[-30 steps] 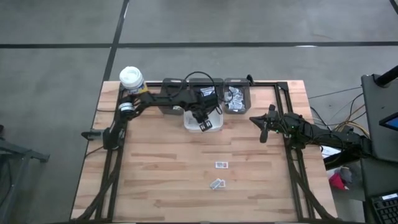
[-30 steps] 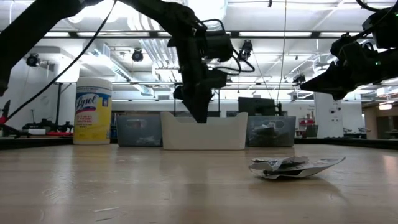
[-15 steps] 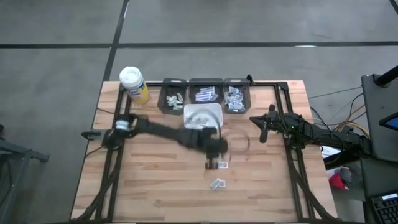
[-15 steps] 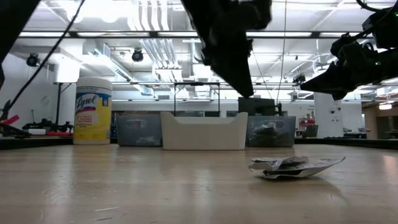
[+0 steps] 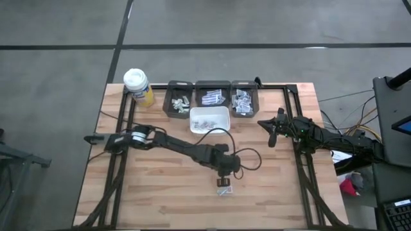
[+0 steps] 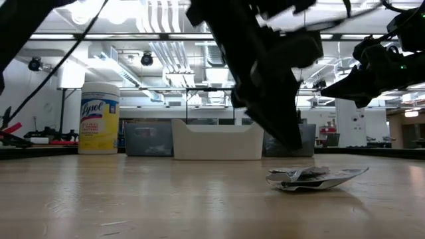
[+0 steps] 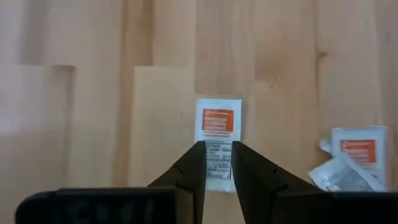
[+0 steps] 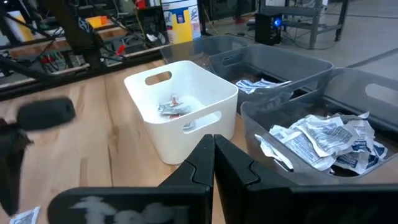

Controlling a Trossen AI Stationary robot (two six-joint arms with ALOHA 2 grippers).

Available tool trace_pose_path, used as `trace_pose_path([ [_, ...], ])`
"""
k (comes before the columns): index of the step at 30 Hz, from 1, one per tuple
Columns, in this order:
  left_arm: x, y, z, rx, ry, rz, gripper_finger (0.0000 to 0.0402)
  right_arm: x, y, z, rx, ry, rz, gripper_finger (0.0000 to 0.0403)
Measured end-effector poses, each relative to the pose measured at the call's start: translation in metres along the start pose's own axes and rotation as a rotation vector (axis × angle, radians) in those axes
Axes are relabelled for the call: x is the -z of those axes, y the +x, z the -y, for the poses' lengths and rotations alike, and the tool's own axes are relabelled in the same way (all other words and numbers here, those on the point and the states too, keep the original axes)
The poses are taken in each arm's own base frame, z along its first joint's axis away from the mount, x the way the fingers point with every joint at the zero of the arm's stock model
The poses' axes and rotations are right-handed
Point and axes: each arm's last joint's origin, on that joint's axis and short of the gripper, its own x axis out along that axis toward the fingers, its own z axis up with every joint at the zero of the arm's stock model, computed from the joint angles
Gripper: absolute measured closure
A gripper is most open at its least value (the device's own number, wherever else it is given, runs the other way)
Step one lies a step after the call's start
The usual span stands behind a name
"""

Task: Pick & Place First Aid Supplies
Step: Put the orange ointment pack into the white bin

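Three loose first aid supplies lie on the wooden table: a flat white packet with orange print (image 7: 218,134), and two overlapping ones beside it (image 7: 348,167), also seen from above (image 5: 223,190) and in the low view (image 6: 315,178). My left gripper (image 7: 217,163) hovers over the flat packet, pointing steeply down. Its fingers are slightly open and its tips (image 6: 291,141) are clear of the table. In the high view the gripper (image 5: 224,176) hides that packet. My right gripper (image 8: 213,148) waits shut at the table's right side (image 5: 271,133).
A white bin (image 5: 209,120) holding a few packets stands mid-table toward the far side. Behind it are three grey bins (image 5: 212,96) with more packets. A yellow bottle with a white cap (image 5: 137,85) stands at the far left corner. Bare wood surrounds the loose packets.
My left gripper has swung from over the white bin toward the table's near edge and a little right. It now hangs low over the loose packets. The packets have not moved.
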Motion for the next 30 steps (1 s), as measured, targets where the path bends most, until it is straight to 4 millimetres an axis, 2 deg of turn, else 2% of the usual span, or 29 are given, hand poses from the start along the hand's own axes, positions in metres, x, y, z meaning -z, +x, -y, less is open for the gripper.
trace_pose_path([
  [7,0.007,0.029,-0.005,0.025,-0.026,-0.087,0.0325,0.0,0.0,0.0,0.0,0.003,0.0,0.0394],
  [13,0.014,0.043,-0.007,0.05,-0.121,-0.159,0.0334,0.0,0.0,0.0,0.0,-0.001,0.0,0.0394],
  [19,0.016,0.041,-0.007,0.041,-0.157,-0.178,0.0394,0.0,0.0,0.0,0.0,-0.014,0.0,0.0394],
  [30,0.01,0.03,-0.008,-0.038,-0.162,-0.169,0.0401,0.0,0.0,0.0,0.001,-0.018,0.0,0.0394],
])
